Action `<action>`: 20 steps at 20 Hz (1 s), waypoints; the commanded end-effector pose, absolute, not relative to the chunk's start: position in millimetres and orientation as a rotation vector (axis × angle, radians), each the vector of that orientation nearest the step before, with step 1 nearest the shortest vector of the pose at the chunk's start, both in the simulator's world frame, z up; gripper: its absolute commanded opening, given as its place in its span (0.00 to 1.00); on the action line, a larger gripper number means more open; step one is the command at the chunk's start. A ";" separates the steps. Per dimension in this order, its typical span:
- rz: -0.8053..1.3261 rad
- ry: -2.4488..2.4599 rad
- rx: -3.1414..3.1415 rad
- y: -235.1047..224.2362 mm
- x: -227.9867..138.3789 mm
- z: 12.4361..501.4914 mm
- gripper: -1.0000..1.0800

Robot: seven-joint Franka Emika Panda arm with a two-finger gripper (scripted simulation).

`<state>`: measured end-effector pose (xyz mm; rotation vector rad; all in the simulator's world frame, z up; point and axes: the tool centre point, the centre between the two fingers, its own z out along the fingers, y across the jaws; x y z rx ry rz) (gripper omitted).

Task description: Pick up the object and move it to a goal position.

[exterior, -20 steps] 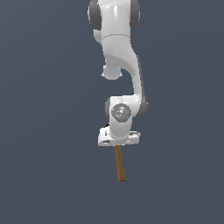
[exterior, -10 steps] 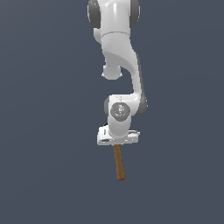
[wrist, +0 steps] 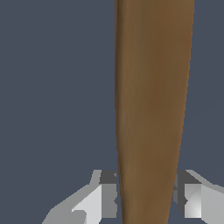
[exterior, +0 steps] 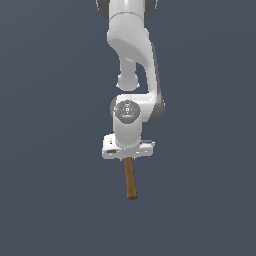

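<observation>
While the white Franka Panda arm (exterior: 131, 60) reaches down from the top of the exterior view, its white-and-grey parallel gripper (exterior: 128, 150) points straight down and is clamped on the long straight brown wooden hammer handle (exterior: 130, 178). Handle sticks out below the gripper body, close to upright, lower end leaning slightly toward the exterior view's right. Hammer head not visible in either view (hidden by the gripper body or out of frame, cannot tell which).

Wrist view: handle (wrist: 151, 109) fills the middle of the picture and runs between the two grey fingers (wrist: 105, 194), one on each side of the wood. Both pads appear to touch the handle, so the jaws are narrow and closed onto it. Wood grain shows as plain brown streaks, with the handle wider at the far end of the picture than at the fingers.

Background around the gripper is uniform dark blue-grey in both views; no surface edge can be made out below the handle, so whether the hammer is lifted off anything cannot be told.
</observation>
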<state>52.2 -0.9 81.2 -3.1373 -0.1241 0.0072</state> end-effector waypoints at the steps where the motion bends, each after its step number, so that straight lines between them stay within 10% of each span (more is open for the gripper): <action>1: -0.001 -0.123 -3.138 -13.2 50.9 107.5 0.00; 20: -0.001 -0.121 -3.137 -115.5 29.5 316.6 0.00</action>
